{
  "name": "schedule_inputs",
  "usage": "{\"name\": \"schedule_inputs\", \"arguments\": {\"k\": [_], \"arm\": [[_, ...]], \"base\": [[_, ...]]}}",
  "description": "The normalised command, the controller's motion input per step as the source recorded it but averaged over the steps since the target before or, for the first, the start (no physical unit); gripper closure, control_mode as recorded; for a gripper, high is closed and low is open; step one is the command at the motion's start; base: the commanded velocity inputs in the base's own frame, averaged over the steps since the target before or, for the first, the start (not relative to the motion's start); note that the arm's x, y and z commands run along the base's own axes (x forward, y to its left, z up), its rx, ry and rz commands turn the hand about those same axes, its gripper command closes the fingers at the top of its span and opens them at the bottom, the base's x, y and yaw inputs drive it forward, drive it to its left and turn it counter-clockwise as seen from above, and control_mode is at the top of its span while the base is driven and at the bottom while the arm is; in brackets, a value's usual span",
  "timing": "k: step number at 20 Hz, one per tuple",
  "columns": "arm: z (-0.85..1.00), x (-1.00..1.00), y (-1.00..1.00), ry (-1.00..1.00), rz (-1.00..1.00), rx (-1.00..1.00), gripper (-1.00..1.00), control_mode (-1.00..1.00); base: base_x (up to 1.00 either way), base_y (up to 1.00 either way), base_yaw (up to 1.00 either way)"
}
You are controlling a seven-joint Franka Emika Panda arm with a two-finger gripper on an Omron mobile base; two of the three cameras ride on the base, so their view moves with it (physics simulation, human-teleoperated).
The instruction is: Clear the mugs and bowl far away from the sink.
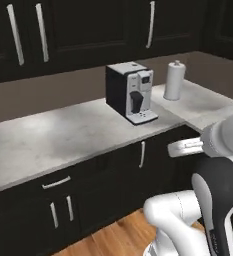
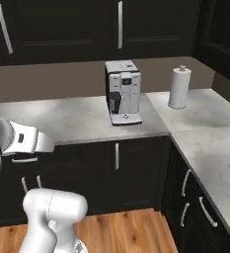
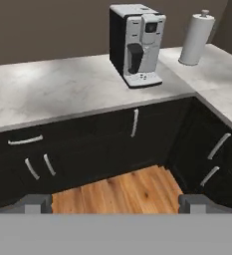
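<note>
While facing the coffee machine [image 1: 132, 92] from the left base, no mug or bowl beside it on the counter [image 1: 58, 137]. From the right, paper towel roll [image 2: 179, 87] right of the machine. Along the hand: gripper [image 3: 115, 204] spread wide, empty. Clearing seemingly not begun.

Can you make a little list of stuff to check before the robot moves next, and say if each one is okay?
1. Tool open: ok, its tips stand wide apart.
2. Tool holding nothing: ok, just wood floor between the tips.
3. Mugs or bowl spotted: not ok, none on this counter.
4. Sink found: cannot tell from these pictures.
5. Coffee machine out of the arm's way: ok, it stands far back.
6. Paper towel roll upright: ok.
</note>
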Motion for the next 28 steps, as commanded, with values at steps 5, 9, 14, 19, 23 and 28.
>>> {"name": "schedule_inputs", "arguments": {"k": [5,9,14,19,23,28], "arm": [[0.0,0.0,0.0,0.0,0.0,0.0,-1.0,1.0],[0.0,0.0,0.0,0.0,0.0,0.0,-1.0,1.0],[0.0,0.0,0.0,0.0,0.0,0.0,-1.0,1.0],[0.0,0.0,0.0,0.0,0.0,0.0,-1.0,1.0],[0.0,0.0,0.0,0.0,0.0,0.0,-1.0,1.0],[0.0,0.0,0.0,0.0,0.0,0.0,-1.0,1.0]], "base": [[0.0,0.0,-1.0],[0.0,0.0,-1.0],[0.0,0.0,-0.97],[0.0,-0.2,-0.82],[0.11,-0.76,-0.31],[0.14,-1.0,0.04]]}}
